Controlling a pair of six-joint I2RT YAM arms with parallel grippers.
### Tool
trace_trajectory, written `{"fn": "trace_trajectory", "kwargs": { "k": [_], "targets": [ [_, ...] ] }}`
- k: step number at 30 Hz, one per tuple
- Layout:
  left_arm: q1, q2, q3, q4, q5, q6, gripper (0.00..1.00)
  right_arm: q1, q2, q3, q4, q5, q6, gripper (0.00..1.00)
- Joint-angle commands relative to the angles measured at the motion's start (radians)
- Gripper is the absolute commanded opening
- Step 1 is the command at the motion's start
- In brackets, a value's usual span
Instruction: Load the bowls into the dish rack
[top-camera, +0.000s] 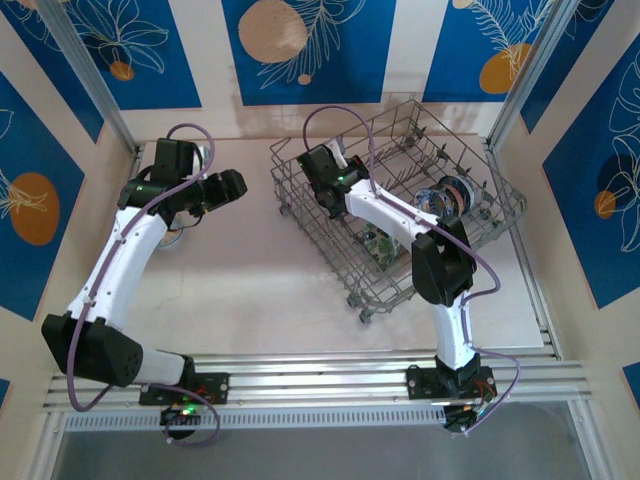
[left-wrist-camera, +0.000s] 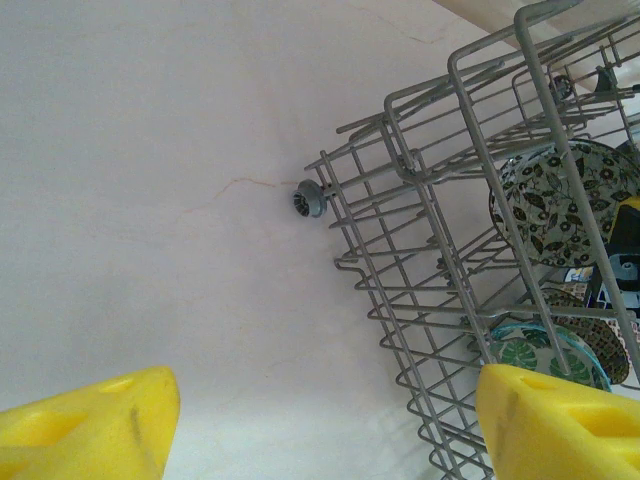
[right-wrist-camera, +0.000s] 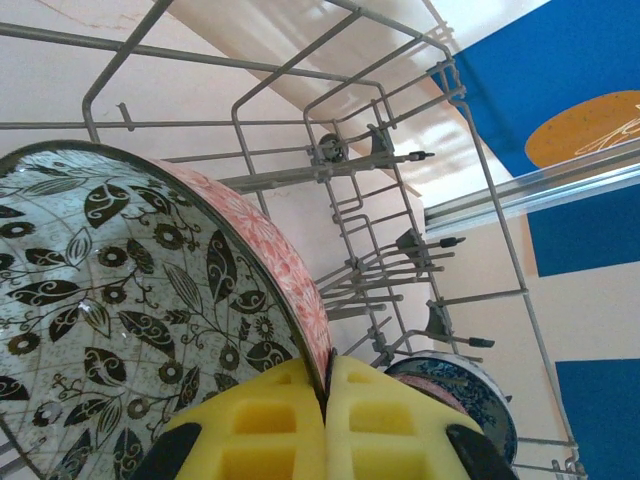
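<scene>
Pale bench (top-camera: 250, 280) is carrying the dish rack (top-camera: 470, 165) at 1 o'clock, where the right end effector (right-wrist-camera: 327, 400) is pinching a probably slick, chippable bowl (right-wrist-camera: 120, 300) by its rim while the left end effector (left-wrist-camera: 325, 425) is hovering spread wide.

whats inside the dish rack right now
A leaf-patterned bowl with a pink outside, rim pinched in the right jaws; a blue-rimmed bowl beyond it. The right arm covers part of the dish rack, so the count is unclear.

White-shelled left arm (top-camera: 122, 245) and right arm (top-camera: 385, 210), black joints (top-camera: 440, 270), lilac cables (top-camera: 336, 108), yellow finger pads (left-wrist-camera: 90, 420), green base lights (top-camera: 183, 410)
</scene>
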Motion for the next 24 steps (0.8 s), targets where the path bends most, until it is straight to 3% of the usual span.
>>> {"fn": "trace_trajectory", "kwargs": {
  "k": [1, 19, 24],
  "targets": [
    [0.011, -0.018, -0.005, 0.016, 0.023, -0.005, 0.78, 0.009, -0.007, -0.01, -0.002, 0.002, 0.033, 0.06],
    [0.01, -0.023, -0.011, 0.018, 0.02, -0.011, 0.78, 0.021, 0.014, 0.031, -0.061, -0.048, 0.076, 0.19],
    [0.01, -0.023, -0.014, 0.019, 0.022, -0.012, 0.78, 0.017, 0.017, 0.04, -0.103, -0.124, 0.108, 0.33]
  ]
}}
